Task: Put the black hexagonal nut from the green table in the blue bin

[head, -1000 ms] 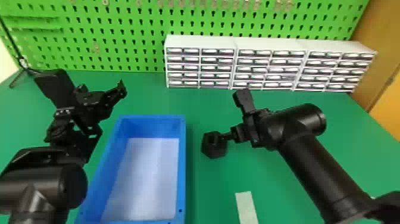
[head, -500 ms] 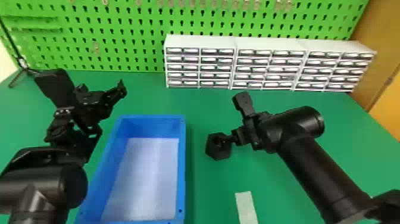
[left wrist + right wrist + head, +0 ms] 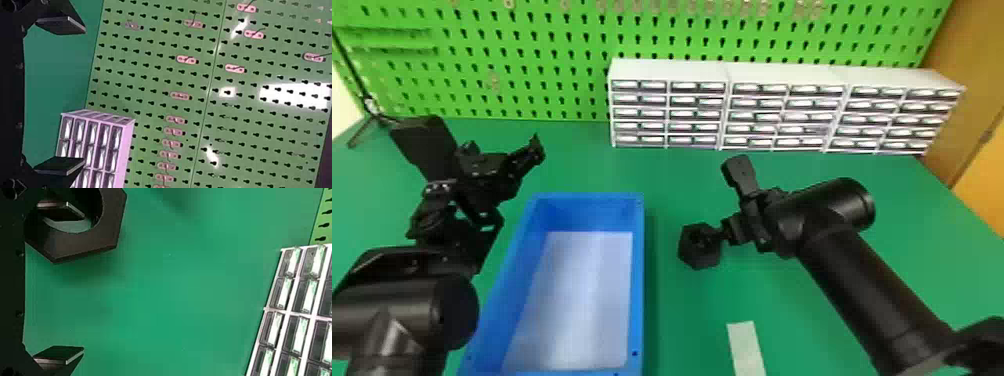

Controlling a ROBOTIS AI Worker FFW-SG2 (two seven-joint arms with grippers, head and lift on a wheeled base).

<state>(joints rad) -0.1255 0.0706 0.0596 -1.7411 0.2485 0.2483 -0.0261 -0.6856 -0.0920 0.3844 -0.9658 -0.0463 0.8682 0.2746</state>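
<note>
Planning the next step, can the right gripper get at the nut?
Probably yes: the right gripper is open, one finger shows inside the nut, and nothing seems in the way.

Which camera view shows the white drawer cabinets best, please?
The head view does: the whole row of cabinets stands unobstructed before the pegboard. The left wrist view shows one end, the right wrist view some drawer fronts up close; both are cut off at the edge.
</note>
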